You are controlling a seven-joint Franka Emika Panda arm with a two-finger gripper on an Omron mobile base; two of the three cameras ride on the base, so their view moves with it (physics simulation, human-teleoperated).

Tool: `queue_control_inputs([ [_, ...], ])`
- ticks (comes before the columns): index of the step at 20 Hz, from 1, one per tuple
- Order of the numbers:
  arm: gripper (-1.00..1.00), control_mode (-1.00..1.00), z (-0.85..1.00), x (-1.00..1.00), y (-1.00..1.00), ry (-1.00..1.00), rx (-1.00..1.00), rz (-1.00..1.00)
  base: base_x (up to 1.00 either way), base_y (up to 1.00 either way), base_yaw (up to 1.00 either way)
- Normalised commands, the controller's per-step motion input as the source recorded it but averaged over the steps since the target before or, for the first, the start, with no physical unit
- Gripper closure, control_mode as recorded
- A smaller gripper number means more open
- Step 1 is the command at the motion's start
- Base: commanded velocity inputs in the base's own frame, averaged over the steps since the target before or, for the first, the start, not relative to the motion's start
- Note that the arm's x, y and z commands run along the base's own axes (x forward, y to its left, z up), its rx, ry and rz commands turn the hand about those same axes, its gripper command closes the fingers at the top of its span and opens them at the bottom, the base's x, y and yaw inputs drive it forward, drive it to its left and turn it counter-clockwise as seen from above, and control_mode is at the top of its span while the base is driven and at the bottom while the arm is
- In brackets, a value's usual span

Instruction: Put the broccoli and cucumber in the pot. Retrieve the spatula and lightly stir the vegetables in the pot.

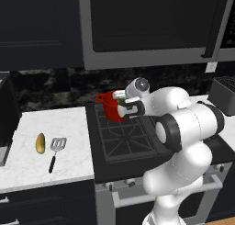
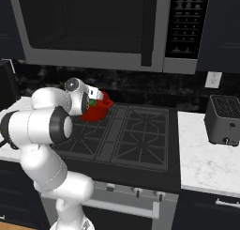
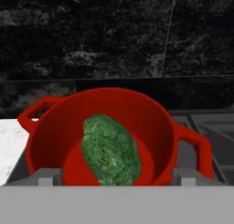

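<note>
Right over the pot (image 3: 105,127) your gripper (image 3: 111,177) sits with both tips spread wide either side of the broccoli (image 3: 111,150), touching neither side as far as I can tell, so nothing's held and the floret sits inside the red walls, which is exactly why you're parked at the stove's back-left corner. Over on the white counter to the left, the cucumber (image 1: 40,143) and spatula (image 1: 56,151) lie just beside each other, apart from everything else, so I'd guess the cucumber's your next grab.
</note>
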Motion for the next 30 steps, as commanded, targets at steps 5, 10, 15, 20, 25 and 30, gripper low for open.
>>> queue_control_inputs([
  [5,-1.0,-1.0,0.46,-0.22,0.06,0.0,0.05,0.0,0.0,0.0,0.0],
  [10,-1.0,-1.0,0.16,-0.8,0.26,0.0,0.09,0.0,0.0,0.0,0.0],
  [15,-1.0,-1.0,0.08,-1.0,0.63,0.0,0.05,-0.01,0.0,0.0,0.0],
  [20,-1.0,-1.0,0.44,-1.0,0.75,0.02,0.04,-0.01,0.0,0.0,0.0],
  [25,-1.0,-1.0,0.17,-0.99,0.99,0.17,0.02,0.02,0.0,0.0,0.0],
  [30,-1.0,-1.0,0.03,-0.44,1.0,0.35,0.01,0.16,0.0,0.0,0.0],
])
